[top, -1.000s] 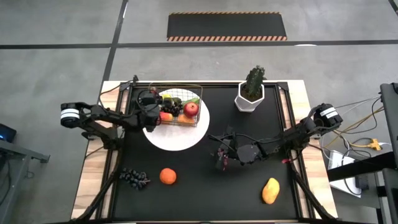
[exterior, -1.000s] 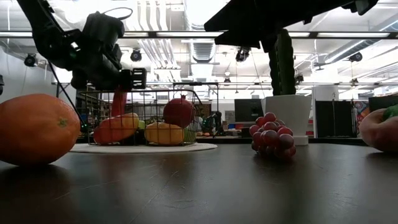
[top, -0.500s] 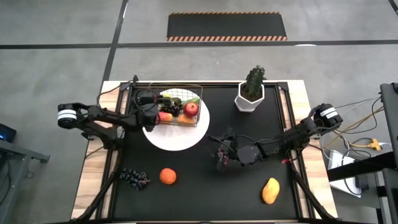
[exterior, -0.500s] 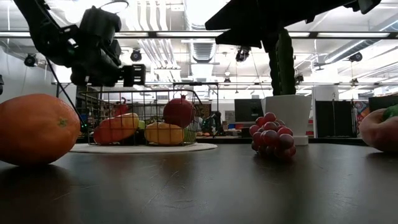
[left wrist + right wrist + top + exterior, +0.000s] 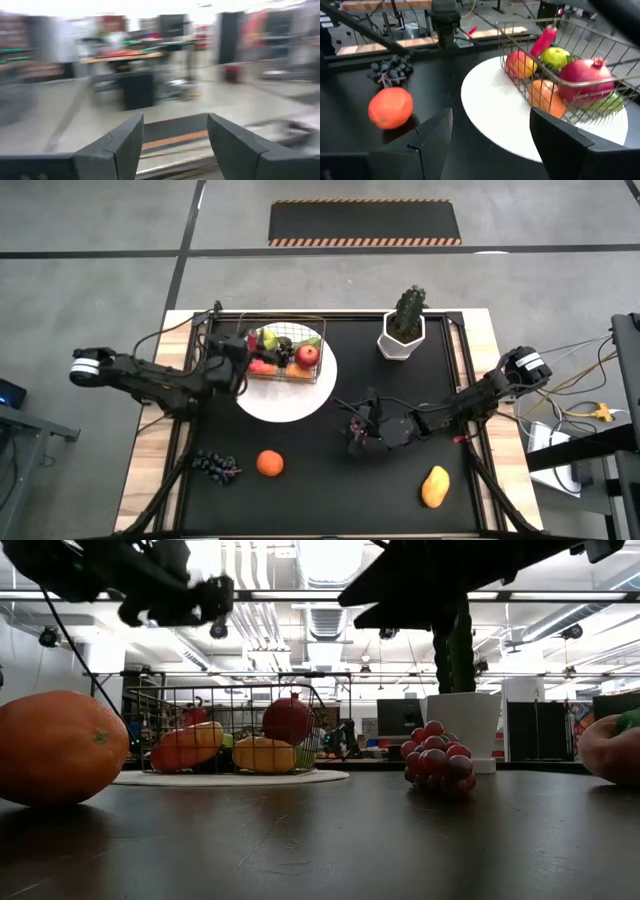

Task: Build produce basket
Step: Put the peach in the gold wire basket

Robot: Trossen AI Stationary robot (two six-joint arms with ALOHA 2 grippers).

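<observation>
The wire basket (image 5: 285, 350) stands on a round white plate (image 5: 290, 402) at the far left and holds apples, a red chili (image 5: 543, 40) leaning upright and other produce. My left gripper (image 5: 238, 352) is open and empty, raised just left of the basket; it also shows in the low view (image 5: 205, 595). My right gripper (image 5: 357, 430) is open and empty, hovering over a red grape bunch (image 5: 435, 760) that lies on the mat. An orange (image 5: 270, 463), dark grapes (image 5: 215, 467) and a mango (image 5: 434, 486) lie near the front.
A white hexagonal pot with a green cactus-like plant (image 5: 403, 330) stands at the far right. Bare black mat (image 5: 330, 490) lies between the orange and the mango. The table's wooden edge (image 5: 150, 470) runs along the left.
My left gripper has let go of the red chili, which now leans upright inside the basket. It has then risen and drawn back toward the table's left edge, clear of the basket. My right arm has kept still.
</observation>
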